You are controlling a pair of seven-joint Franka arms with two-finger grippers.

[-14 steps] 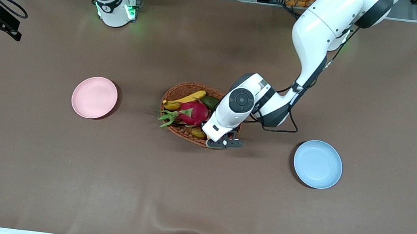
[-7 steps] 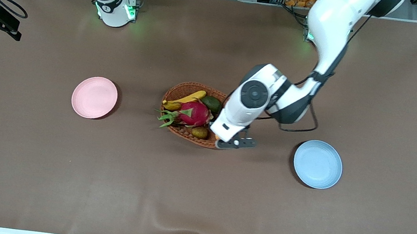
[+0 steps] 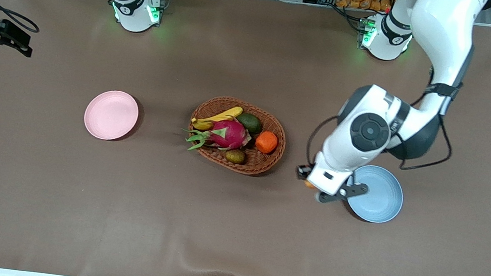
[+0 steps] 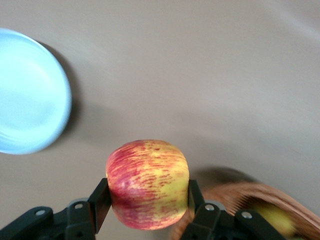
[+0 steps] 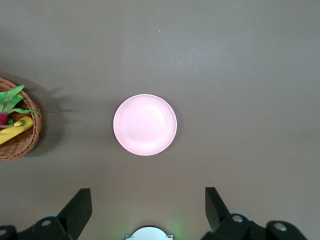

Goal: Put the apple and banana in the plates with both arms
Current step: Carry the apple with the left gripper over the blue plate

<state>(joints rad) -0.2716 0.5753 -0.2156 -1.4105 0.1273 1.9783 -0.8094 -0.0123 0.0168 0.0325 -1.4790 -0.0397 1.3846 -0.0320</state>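
No brand, label or writing can be read anywhere.

There are two plates: the pink plate (image 3: 111, 115) lies toward the right arm's end of the table, the blue plate (image 3: 379, 196) toward the left arm's end, well apart, with one oval wicker basket (image 3: 271, 160) between them. In the basket lie one banana (image 3: 217, 118), one dragon fruit (image 3: 226, 134), one dark green fruit (image 3: 249, 122), one orange (image 3: 266, 142) and one small brown-green kiwi (image 3: 235, 156). The banana rests along the basket's rim, at the side farther from the front camera.

The left gripper (image 4: 148, 200) hangs over the bare cloth between the basket and the blue plate, close to that plate's rim. Its fingers (image 4: 100, 202) are clamped on the one apple (image 4: 147, 184), red streaked with yellow, gripped at its two sides and clear of the table.

The right gripper (image 5: 147, 210) is high up at the edge of the front view, looking down on the pink plate; its fingers (image 5: 80, 207) stand wide apart with nothing between them. That arm has begun to move slowly.

The table (image 3: 77, 211) is covered by a matte brown cloth with a few soft creases near the front camera's edge. The two arm bases glow green along the table's top edge in the front view, where aluminium framing and cables show.
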